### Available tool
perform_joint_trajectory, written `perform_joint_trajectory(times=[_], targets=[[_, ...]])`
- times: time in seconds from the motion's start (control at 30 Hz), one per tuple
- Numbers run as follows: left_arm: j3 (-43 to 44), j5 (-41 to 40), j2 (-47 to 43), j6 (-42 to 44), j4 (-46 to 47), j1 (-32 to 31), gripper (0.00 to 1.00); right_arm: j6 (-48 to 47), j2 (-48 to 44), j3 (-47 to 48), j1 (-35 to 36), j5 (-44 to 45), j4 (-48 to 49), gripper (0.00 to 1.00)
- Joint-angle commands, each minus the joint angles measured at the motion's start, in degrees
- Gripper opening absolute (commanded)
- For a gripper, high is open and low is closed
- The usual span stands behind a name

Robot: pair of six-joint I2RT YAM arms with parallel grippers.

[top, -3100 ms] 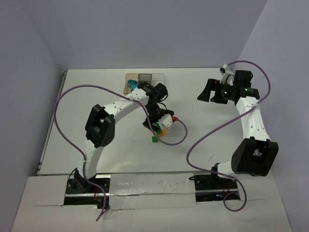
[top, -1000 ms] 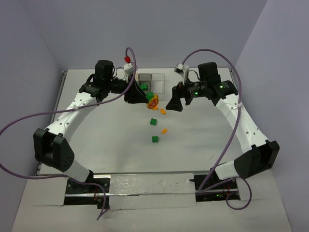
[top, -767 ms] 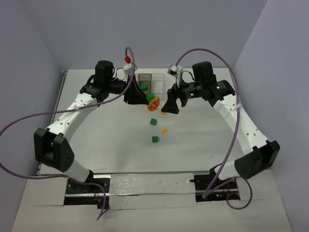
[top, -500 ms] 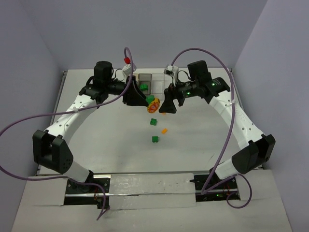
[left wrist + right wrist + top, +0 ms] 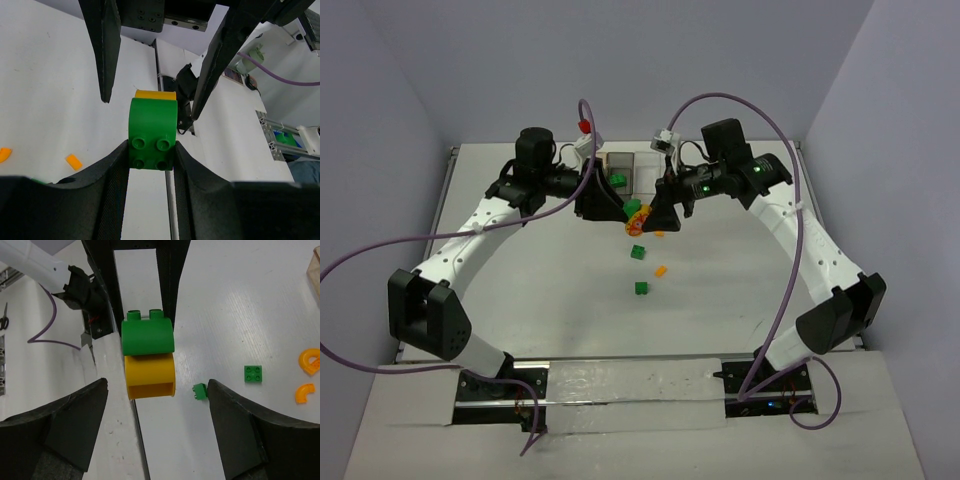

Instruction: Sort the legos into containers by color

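pale lilac walls (image 5: 620,60) back a white table (image 5: 520,290); left arm (image 5: 470,230) and right arm (image 5: 810,245) meet over its far middle, just in front of the containers (image 5: 642,168); left gripper (image 5: 151,150) is clamped on a green brick (image 5: 152,125) with a yellow brick (image 5: 150,374) stuck to its far end, above the table; right gripper (image 5: 155,390) faces it, jaws spread wide either side of the yellow end, touching neither side; loose legos (image 5: 640,288), green and orange, lie on the table nearer the bases.
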Motion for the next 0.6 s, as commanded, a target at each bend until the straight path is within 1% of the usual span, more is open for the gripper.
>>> perform_joint_trajectory(times=[0.0, 0.03, 0.07, 0.13, 0.27, 0.37, 0.43, 0.47, 0.53, 0.57], targets=[[0.38, 1.94, -1.33, -0.89, 2.87, -0.36, 0.0, 0.04, 0.91, 2.26, 0.89, -0.62, -0.32, 0.85], [0.38, 2.03, -1.24, -1.13, 3.11, -0.36, 0.0, 0.04, 1.32, 2.59, 0.98, -0.95, -0.31, 0.71], [0.37, 2.11, -1.07, -1.22, 3.12, -0.36, 0.0, 0.04, 1.41, 2.76, 0.98, -1.3, -0.14, 0.71], [0.11, 2.11, -1.09, -1.17, 3.12, -0.44, 0.0, 0.33, 1.21, 2.31, 0.98, -2.27, 0.63, 0.58], [-0.28, 2.51, -1.16, -1.77, 3.77, -0.45, 0.0, 0.17, 1.43, 2.68, 1.06, -3.8, 0.24, 0.48], [-0.77, 2.78, -1.15, -2.45, 4.7, -0.41, 0.0, -0.17, 1.58, 2.8, 1.15, -5.86, -0.35, 0.38], [-0.91, 2.73, -1.24, -2.48, 4.96, -0.42, 0.0, -0.28, 1.61, 2.89, 1.12, -7.02, -0.61, 0.33], [-1.04, 2.7, -1.25, -2.5, 5.13, -0.37, 0.0, -0.2, 1.69, 2.97, 1.07, -8.11, -0.91, 0.25], [-1.12, 2.47, -1.33, -2.19, 5.05, -0.44, 0.0, -0.05, 1.85, 3.12, 1.06, -9.81, -1.45, 0.0], [-1.12, 1.98, -1.51, -1.95, 4.81, -0.38, 0.0, 0.13, 1.79, 2.94, 1.0, -9.94, -1.4, 0.0]])
